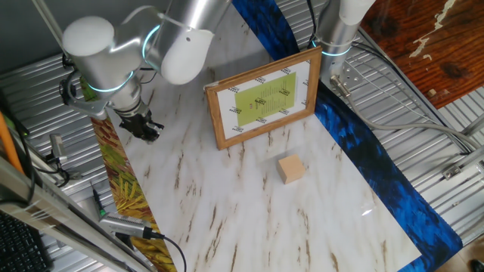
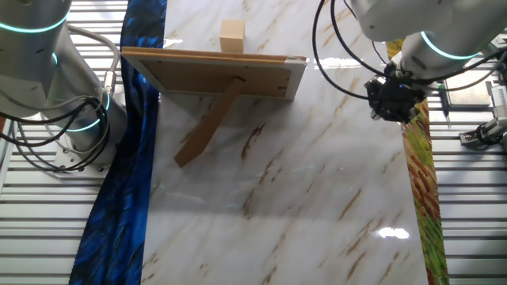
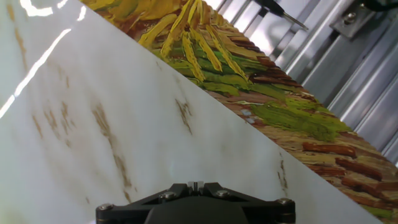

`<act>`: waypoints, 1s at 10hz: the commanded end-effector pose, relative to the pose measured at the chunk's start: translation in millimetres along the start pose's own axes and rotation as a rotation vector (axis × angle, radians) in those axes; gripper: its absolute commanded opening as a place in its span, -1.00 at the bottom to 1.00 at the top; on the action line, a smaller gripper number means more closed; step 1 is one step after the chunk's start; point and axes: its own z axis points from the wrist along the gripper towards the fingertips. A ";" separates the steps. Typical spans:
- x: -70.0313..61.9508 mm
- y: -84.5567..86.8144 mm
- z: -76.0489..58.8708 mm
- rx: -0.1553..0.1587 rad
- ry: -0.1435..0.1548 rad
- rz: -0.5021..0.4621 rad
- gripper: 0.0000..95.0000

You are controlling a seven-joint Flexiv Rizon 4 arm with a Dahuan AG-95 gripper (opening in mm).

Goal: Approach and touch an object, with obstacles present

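The small tan wooden cube (image 1: 291, 168) sits on the marble table, in front of the framed picture (image 1: 265, 100). In the other fixed view the cube (image 2: 232, 36) shows beyond the picture's brown back (image 2: 214, 73) and its prop leg. My gripper (image 1: 144, 130) hangs low over the table's left edge, far from the cube, with the picture off to its right. It also shows in the other fixed view (image 2: 394, 101). In the hand view the jaws (image 3: 195, 185) are pressed together with nothing between them; cube and picture are out of that view.
A yellow-green painted cloth strip (image 3: 249, 81) runs along the table edge beside the gripper. A blue cloth strip (image 1: 363, 151) runs along the opposite edge. A second robot base (image 2: 55, 87) stands behind the picture. Ribbed metal surrounds the marble table (image 1: 227, 204).
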 end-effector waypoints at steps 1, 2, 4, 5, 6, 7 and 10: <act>-1.1 -0.3 0.4 -0.001 0.004 -0.050 -1.00; -2.7 0.4 1.5 -0.003 0.001 -0.052 -1.00; -18.5 12.5 10.1 -0.019 -0.016 -0.047 -1.00; -28.1 26.9 16.0 -0.025 -0.022 -0.022 -1.00; -34.8 40.6 18.6 -0.036 -0.032 0.005 -1.00; -39.8 54.9 19.4 -0.041 -0.035 0.032 -1.00; -48.5 117.0 23.5 -0.035 -0.026 0.135 -1.00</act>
